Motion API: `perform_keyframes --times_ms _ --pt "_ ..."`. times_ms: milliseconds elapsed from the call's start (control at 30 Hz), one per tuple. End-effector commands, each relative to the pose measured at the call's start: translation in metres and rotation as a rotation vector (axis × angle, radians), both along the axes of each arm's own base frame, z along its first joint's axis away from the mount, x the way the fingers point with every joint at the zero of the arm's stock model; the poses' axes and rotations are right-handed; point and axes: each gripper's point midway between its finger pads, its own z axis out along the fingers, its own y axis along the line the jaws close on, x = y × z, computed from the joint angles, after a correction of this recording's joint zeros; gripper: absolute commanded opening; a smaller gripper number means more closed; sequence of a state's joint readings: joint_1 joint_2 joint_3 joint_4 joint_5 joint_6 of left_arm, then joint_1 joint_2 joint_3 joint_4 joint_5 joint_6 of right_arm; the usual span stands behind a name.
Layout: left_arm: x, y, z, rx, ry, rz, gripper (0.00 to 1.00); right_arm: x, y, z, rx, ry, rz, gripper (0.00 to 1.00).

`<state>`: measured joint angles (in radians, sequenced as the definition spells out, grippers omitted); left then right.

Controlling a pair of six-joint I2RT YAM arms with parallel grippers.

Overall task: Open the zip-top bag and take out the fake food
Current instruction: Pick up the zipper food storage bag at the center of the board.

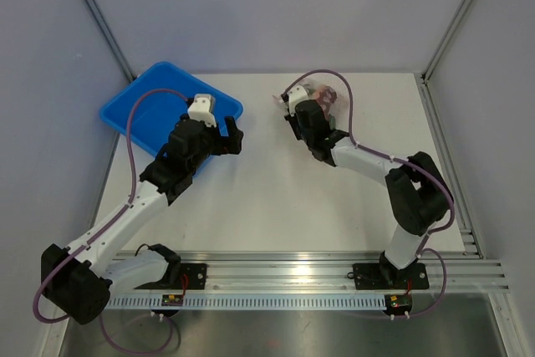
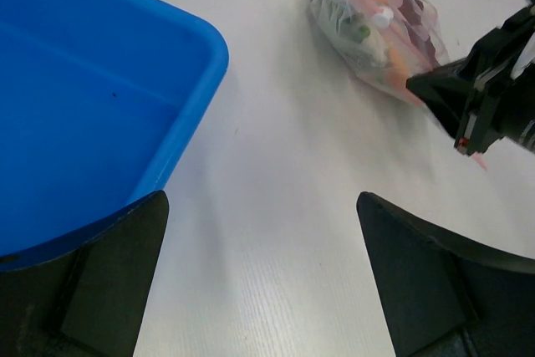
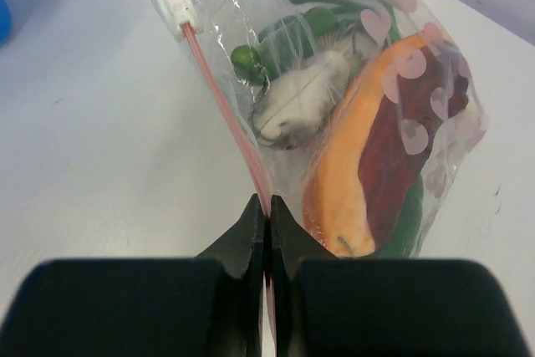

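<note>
- Bag at far centre of table, right of bin, food inside.
- Right gripper pinched tight on pink zip strip.
- Strip's long axis runs straight away from right gripper; slider at its other end.
- Left gripper wide, holding nothing, over bin's right edge. Bag lies to its right, apart.
- Judgement: left arm is the free one for slider.
- Hard to tell: whether zip is sealed; strip end hidden between fingers; top view hides most of bag.

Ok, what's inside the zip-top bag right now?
Visible in the zip-top bag: an orange-tan piece, a dark red piece, a green vegetable, a whitish piece. Anything behind them is hidden.
</note>
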<state>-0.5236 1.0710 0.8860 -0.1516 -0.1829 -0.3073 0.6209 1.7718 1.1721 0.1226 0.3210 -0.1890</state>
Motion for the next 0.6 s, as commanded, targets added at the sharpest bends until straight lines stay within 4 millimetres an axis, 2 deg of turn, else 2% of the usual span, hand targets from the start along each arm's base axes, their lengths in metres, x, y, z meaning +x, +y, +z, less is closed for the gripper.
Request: perform_keyframes --times_ms 0,33,200,267,300,367,433,467,500,533,567 --pt "-0.004 -0.014 0.029 -0.060 -0.137 -0.095 0.99 -0.014 0.012 0.056 0.165 -0.063 0.031 0.00" --pt "-0.005 -0.015 0.039 -0.078 -0.175 -0.106 0.99 -0.017 0.012 0.057 0.183 -0.049 0.025 0.00" --pt "-0.011 -0.025 0.051 -0.114 -0.247 -0.176 0.99 -0.036 0.016 0.074 0.264 -0.035 0.075 0.00" --pt "-0.017 -0.036 0.049 -0.128 -0.269 -0.253 0.99 -0.045 0.021 0.086 0.309 -0.036 0.117 0.00" --pt "-0.018 -0.040 0.056 -0.138 -0.303 -0.277 0.99 -0.049 0.022 0.087 0.320 -0.031 0.126 0.00" --pt "-0.022 -0.047 0.053 -0.146 -0.319 -0.325 0.99 -0.058 0.025 0.093 0.360 -0.010 0.142 0.00" --pt "-0.024 -0.048 0.059 -0.156 -0.375 -0.341 0.99 -0.064 0.025 0.095 0.380 0.007 0.144 0.00" --pt "-0.026 -0.048 0.052 -0.159 -0.376 -0.346 0.99 -0.069 0.024 0.100 0.397 0.004 0.150 0.00" --pt "-0.027 -0.049 0.060 -0.172 -0.422 -0.356 0.99 -0.073 0.024 0.103 0.417 0.008 0.152 0.00" --pt "-0.030 -0.052 0.053 -0.172 -0.423 -0.380 0.99 -0.078 0.026 0.105 0.430 0.017 0.173 0.00" --pt "-0.032 -0.054 0.058 -0.169 -0.467 -0.398 0.99 -0.083 0.025 0.111 0.443 0.011 0.184 0.00"
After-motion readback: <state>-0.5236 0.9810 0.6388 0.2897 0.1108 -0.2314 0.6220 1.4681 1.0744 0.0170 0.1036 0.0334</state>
